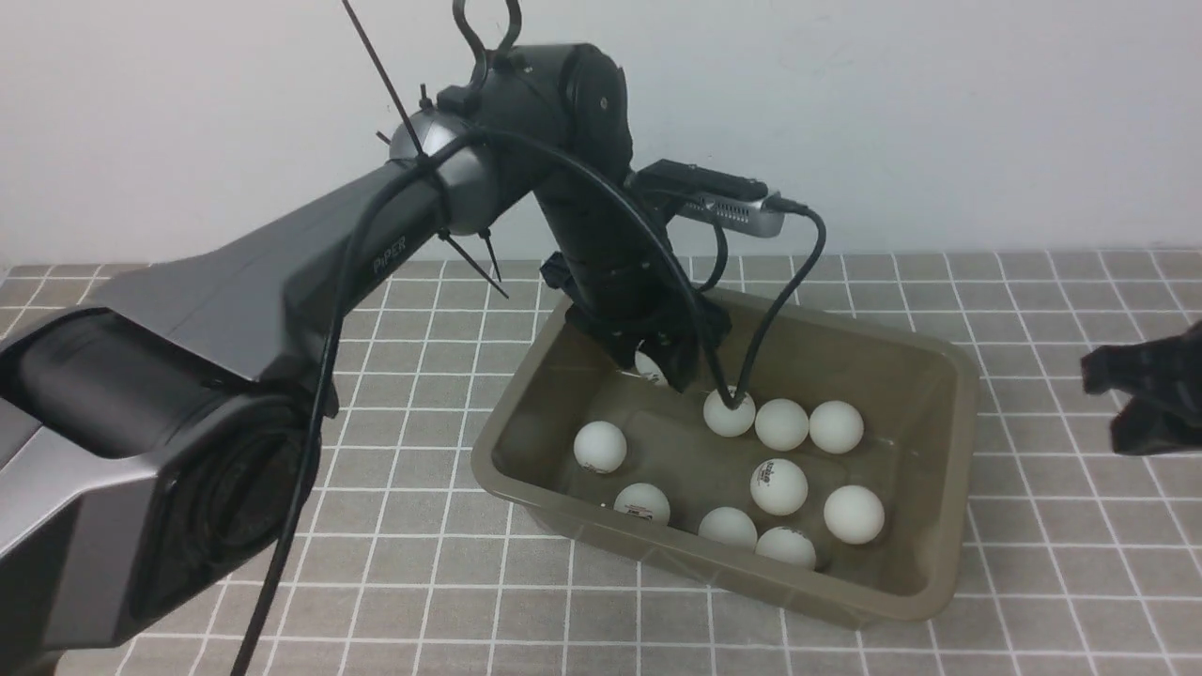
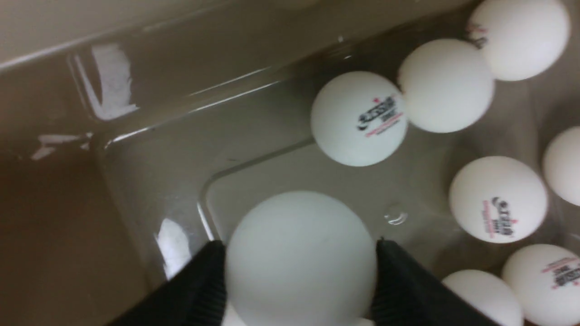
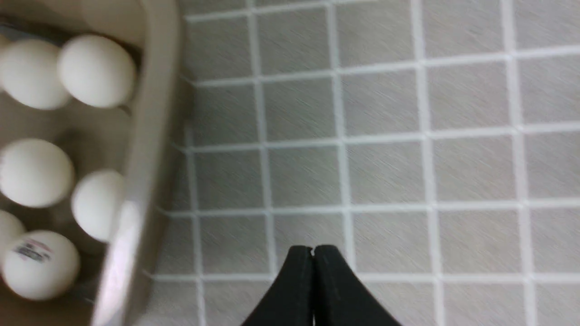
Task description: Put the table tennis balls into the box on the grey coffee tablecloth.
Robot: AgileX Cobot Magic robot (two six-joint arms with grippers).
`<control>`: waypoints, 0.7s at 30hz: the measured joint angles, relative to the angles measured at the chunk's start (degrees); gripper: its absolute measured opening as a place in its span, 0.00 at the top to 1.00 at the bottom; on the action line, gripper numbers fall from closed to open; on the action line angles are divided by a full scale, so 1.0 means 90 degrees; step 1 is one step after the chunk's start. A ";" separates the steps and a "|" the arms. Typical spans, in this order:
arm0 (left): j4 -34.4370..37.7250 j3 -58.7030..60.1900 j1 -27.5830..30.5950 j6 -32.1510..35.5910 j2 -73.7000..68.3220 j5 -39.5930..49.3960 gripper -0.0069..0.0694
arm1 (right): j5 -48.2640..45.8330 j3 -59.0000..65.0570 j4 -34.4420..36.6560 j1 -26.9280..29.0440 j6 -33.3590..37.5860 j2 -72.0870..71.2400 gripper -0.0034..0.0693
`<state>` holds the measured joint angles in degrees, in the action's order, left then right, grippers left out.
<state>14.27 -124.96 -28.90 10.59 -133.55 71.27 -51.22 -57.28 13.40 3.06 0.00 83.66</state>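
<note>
Left gripper [image 2: 300, 271] of mine is down inside the box [image 1: 939, 554], fingers [image 2: 199, 285] on either side of one table tennis ball [image 2: 300, 258], touching it. Right gripper [image 3: 312, 271] is pressed together with nothing in it, over the grey coffee tablecloth [image 3: 385, 172] just beside the box. Further in, nine more balls [image 1: 778, 485] sit loose on the box floor, and the box sits on the cloth.

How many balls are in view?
10: nine loose on the box floor, e.g. ball; one between the left tool's fingers above it. The arm may hide more.
</note>
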 joint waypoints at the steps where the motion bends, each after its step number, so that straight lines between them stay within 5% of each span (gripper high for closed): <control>1: -0.0052 -0.0065 0.0000 -0.0012 0.0000 0.0000 0.28 | 0.0123 0.0000 0.0133 -0.0021 0.0103 0.0093 0.97; 4: -0.0191 -0.0314 0.0000 -0.0179 0.0025 0.0000 0.20 | 0.0405 0.0000 0.0565 -0.0070 0.0332 0.0350 0.97; 7: -0.0510 -0.0553 0.0000 -0.0549 0.0261 0.0000 0.24 | 0.0713 -0.0032 0.0993 -0.0183 0.0751 0.0849 0.97; 13: -0.0827 -0.0582 0.0374 -0.0796 0.1431 0.0025 0.84 | 0.0940 -0.0711 0.1183 -0.0631 0.1059 0.1960 0.97; 21: -0.0977 0.0376 0.0792 -0.0887 0.2994 0.0051 0.92 | 0.0777 -0.1841 0.1191 -0.1057 0.1101 0.2616 0.97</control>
<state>5.47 -121.58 -21.78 2.61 -106.61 71.73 -44.22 -73.85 24.12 -6.46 9.91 107.21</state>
